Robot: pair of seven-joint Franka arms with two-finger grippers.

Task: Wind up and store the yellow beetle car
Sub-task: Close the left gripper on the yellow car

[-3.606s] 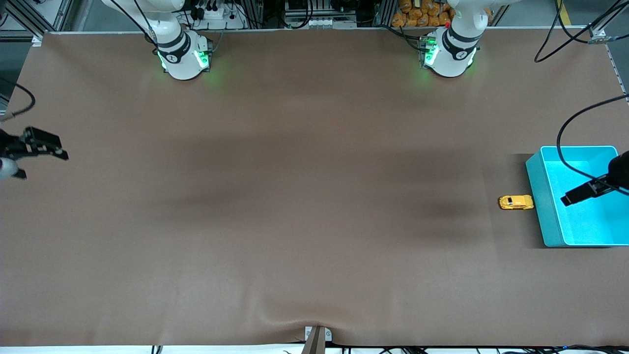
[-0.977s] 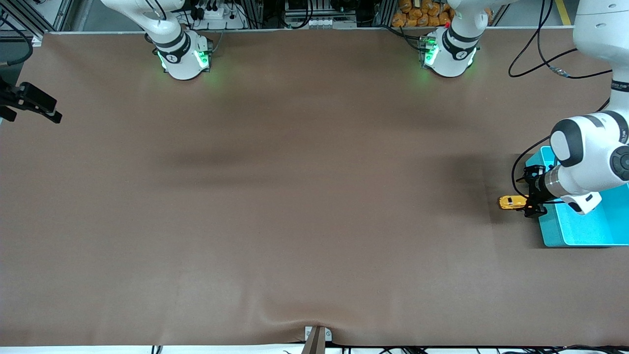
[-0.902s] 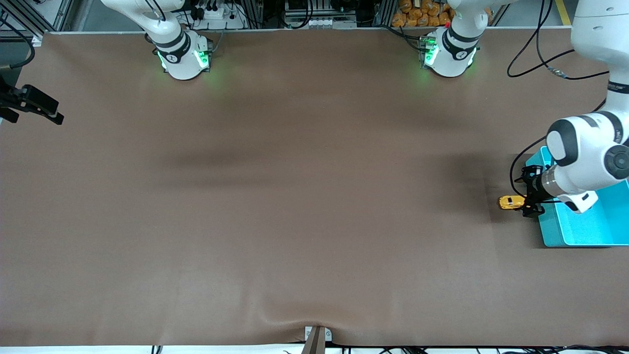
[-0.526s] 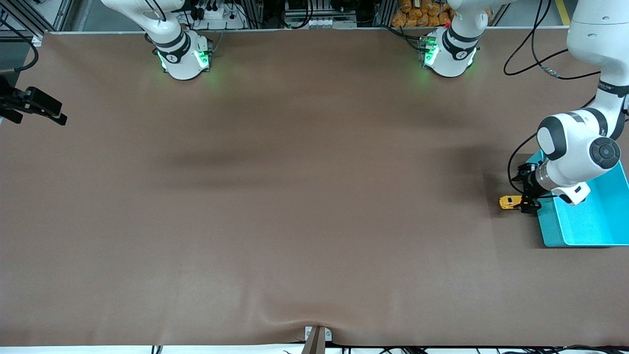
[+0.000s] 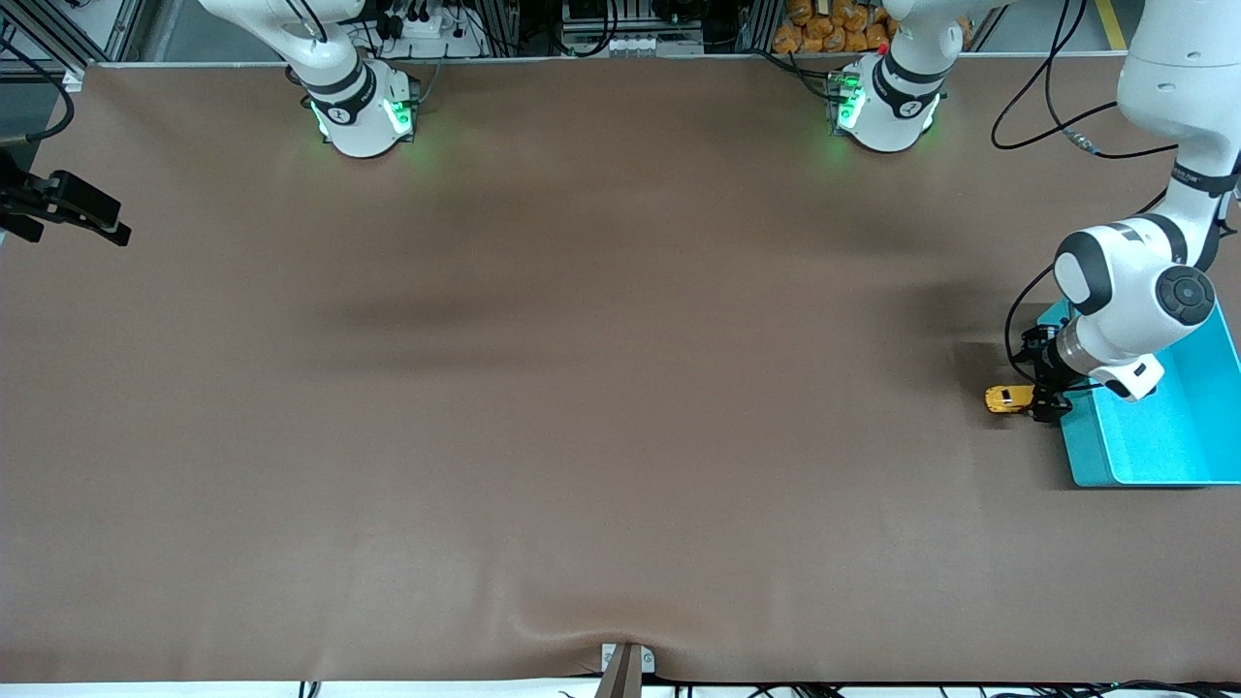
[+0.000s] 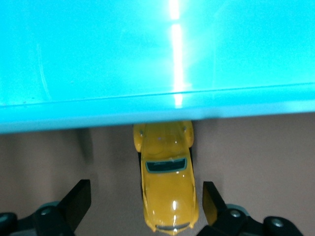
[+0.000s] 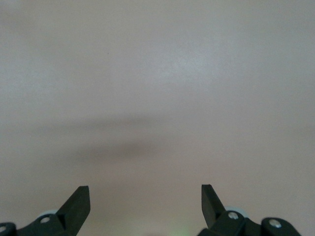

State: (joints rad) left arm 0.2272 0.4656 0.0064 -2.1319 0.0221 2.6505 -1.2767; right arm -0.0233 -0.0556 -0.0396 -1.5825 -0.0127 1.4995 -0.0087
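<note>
Yellow beetle car [image 6: 169, 182], glossy, dark windows, between spread left hand [image 6: 145, 204] fingers; right hand [image 7: 145, 204] spread.

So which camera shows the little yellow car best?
The left wrist view: the yellow beetle car fills the middle, roof and window clear, between the open left claw beside the turquoise bin. The front view shows it tiny; the right wrist view shows only bare table.

Yellow beetle car [image 5: 1005, 398], upright on its wheels, beside turquoise bin [image 5: 1163, 456]
</note>
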